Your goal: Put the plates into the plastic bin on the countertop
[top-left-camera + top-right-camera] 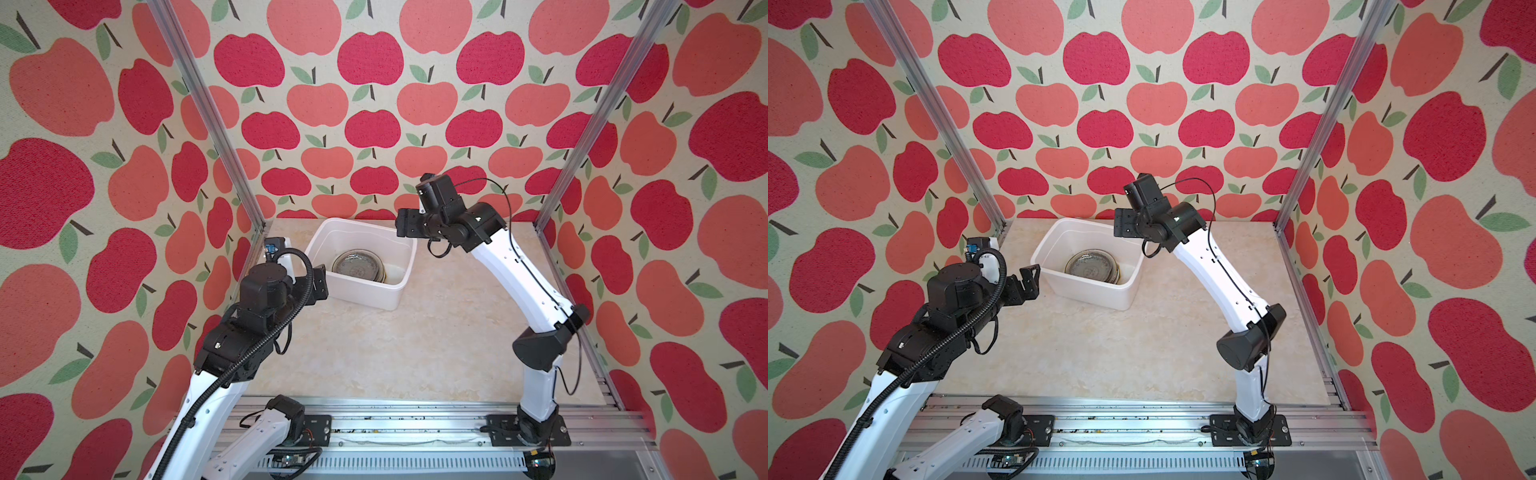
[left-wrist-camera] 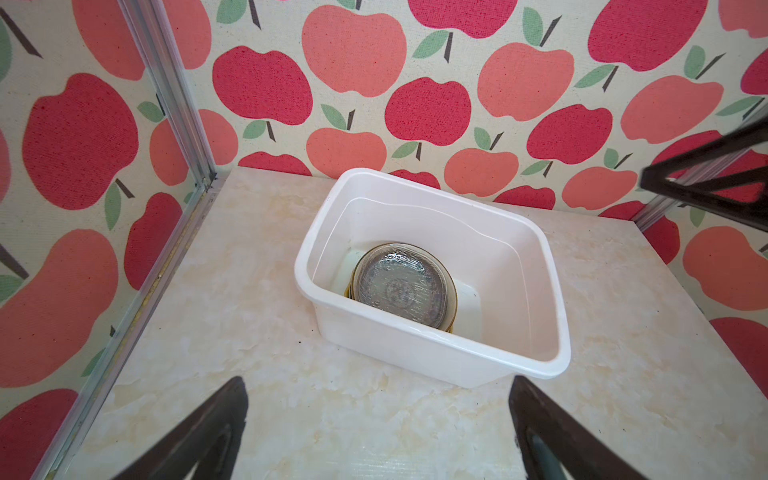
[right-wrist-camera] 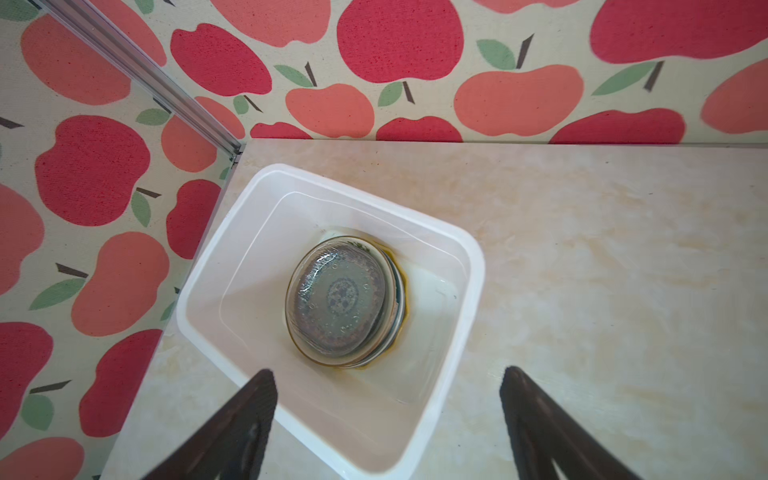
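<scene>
Nearest the camera, an aluminium rail (image 1: 415, 419) runs along the front edge and carries the bases of both arms. Beyond it lies the cream, marble-look tabletop (image 1: 395, 353) (image 1: 1100, 353) (image 2: 249, 311) (image 3: 602, 249). On the left, the left gripper (image 1: 320, 282) (image 1: 1030, 282) (image 2: 376, 399) hangs just beside the near left side of the plastic bin (image 1: 365, 291) (image 1: 1092, 293) (image 2: 415, 353) (image 3: 245, 266). Its jaws are spread wide and hold nothing, and the left wrist view shows a strip of tabletop between its fingers and the bin wall. The bin stands on the tabletop toward the back, left of centre and turned a little askew. Inside it the plates (image 1: 359, 266) (image 1: 1092, 266) (image 2: 401, 286) (image 3: 343, 299) lie in one stack on the floor, toward the near wall. The top plate is clear glass with a patterned centre, and thin yellow and green rims peek out beneath it; how many plates are stacked I cannot tell. Farther back, the right gripper (image 1: 405, 224) (image 1: 1123, 224) (image 2: 706, 174) (image 3: 387, 374) hovers over the bin's far right corner in both top views. Its jaws are wide apart and empty, and the right wrist view looks down past them into the bin. Behind everything rises the wall (image 1: 370, 124) printed with red and coral apples.
</scene>
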Robot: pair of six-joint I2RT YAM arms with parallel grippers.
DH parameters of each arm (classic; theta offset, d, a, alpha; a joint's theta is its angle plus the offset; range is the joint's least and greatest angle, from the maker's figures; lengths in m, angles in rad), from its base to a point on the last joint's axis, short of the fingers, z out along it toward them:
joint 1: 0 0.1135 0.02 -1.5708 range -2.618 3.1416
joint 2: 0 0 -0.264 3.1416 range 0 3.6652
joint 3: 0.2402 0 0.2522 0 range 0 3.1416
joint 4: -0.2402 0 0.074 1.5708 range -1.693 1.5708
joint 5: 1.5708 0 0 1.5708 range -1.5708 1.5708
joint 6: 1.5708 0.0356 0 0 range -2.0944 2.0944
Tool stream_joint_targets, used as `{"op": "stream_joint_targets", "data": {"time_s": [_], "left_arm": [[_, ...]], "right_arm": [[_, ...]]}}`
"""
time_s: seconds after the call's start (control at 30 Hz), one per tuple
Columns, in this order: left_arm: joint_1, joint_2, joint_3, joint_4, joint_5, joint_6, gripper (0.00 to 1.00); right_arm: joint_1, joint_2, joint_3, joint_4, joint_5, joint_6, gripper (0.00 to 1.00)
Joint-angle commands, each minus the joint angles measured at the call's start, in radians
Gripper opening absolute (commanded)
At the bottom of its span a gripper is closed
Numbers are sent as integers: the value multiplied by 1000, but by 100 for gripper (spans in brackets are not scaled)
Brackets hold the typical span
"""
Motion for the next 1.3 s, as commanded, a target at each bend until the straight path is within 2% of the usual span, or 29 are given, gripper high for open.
{"op": "stream_joint_targets", "data": {"time_s": [0.0,0.13,0.2,0.4,0.6,0.73,0.9,1.03,1.07,1.2,1.27], "left_arm": [[88,11,-51,34,58,-18,99],[251,19,-140,72,119,-67,99],[324,19,-188,87,145,-112,99],[501,33,-350,184,178,-144,99],[536,61,-579,522,209,-12,99],[540,132,-713,765,216,81,99],[548,246,-825,1040,225,134,99],[553,382,-868,1254,274,178,99],[558,402,-851,1244,290,180,99],[566,538,-840,1457,355,215,99],[574,606,-807,1487,391,205,99]], "right_arm": [[-101,-174,-238,62,68,-121,88],[-255,-471,-639,289,28,-134,86],[-334,-595,-787,363,17,-132,86],[-502,-839,-1074,416,20,-219,91],[-601,-1002,-1403,571,1,-307,92],[-609,-1094,-1673,859,26,-372,90],[-609,-1045,-1861,1163,48,-453,91],[-609,-887,-1898,1326,29,-481,97],[-609,-855,-1907,1380,18,-499,99],[-612,-658,-1959,1675,-13,-550,99],[-615,-551,-1963,1805,-11,-565,99]]}}
